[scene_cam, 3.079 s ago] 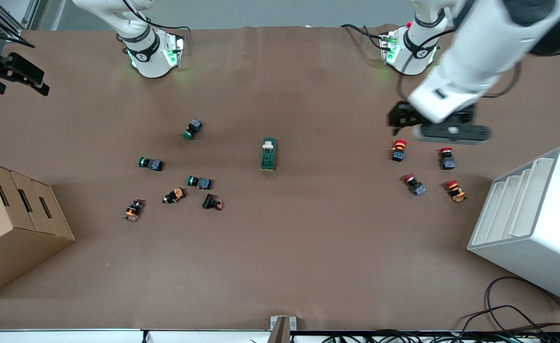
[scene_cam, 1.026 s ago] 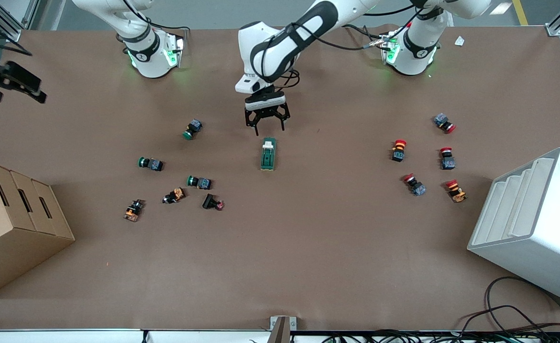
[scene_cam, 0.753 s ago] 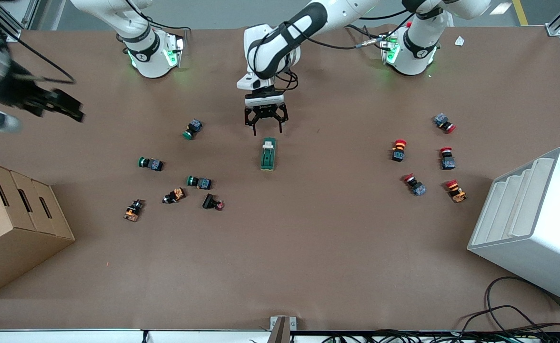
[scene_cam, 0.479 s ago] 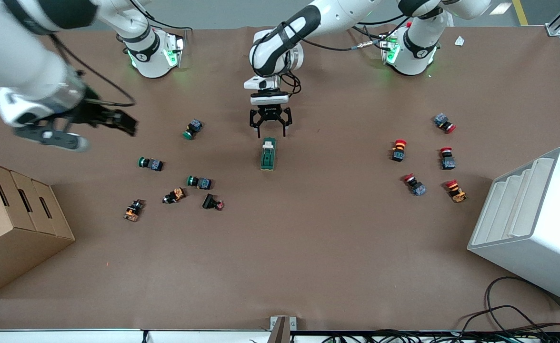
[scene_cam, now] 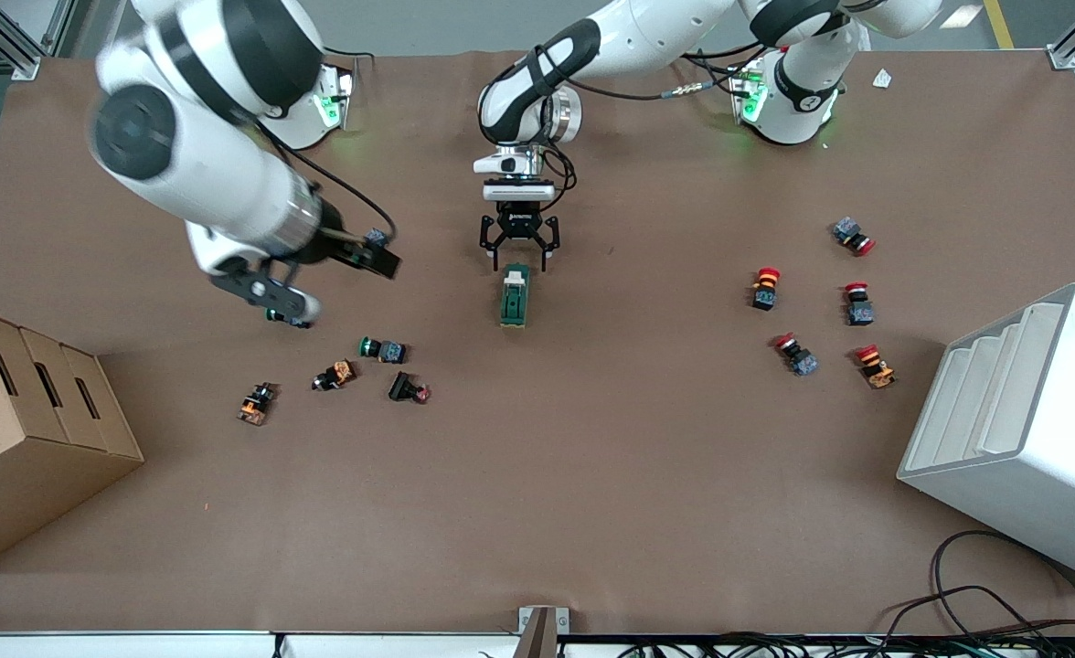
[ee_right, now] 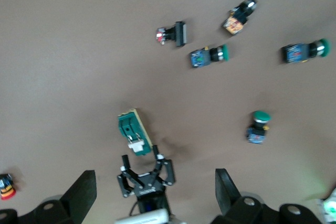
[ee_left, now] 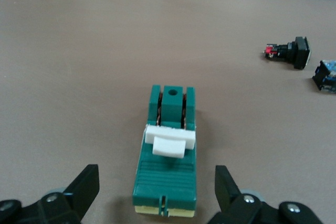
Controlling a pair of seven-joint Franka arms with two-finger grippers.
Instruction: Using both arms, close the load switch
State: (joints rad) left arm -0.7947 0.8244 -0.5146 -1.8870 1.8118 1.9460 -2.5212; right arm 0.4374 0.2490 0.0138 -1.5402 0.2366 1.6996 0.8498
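Note:
The load switch [scene_cam: 515, 297] is a dark green block with a white lever at the end nearer the robots' bases, lying mid-table. My left gripper [scene_cam: 519, 259] hangs just over that lever end, open, its fingers to either side of the end. In the left wrist view the switch [ee_left: 168, 156] lies between the open fingers [ee_left: 86, 187]. My right gripper [scene_cam: 378, 261] is open and empty in the air, over the table beside the green-capped buttons. The right wrist view shows the switch [ee_right: 134, 129] and the left gripper [ee_right: 144, 177] from above, between its own spread fingers [ee_right: 84, 187].
Green-capped push-buttons [scene_cam: 382, 349] and orange-bodied ones [scene_cam: 335, 375] lie toward the right arm's end. Red mushroom buttons [scene_cam: 764, 287] lie toward the left arm's end. A cardboard box [scene_cam: 26, 429] and a white rack [scene_cam: 1022, 429] stand at the table's two ends.
My right arm has swung in from the table's edge toward the middle. My left gripper has come down closer to the switch's lever end. The switch has not moved.

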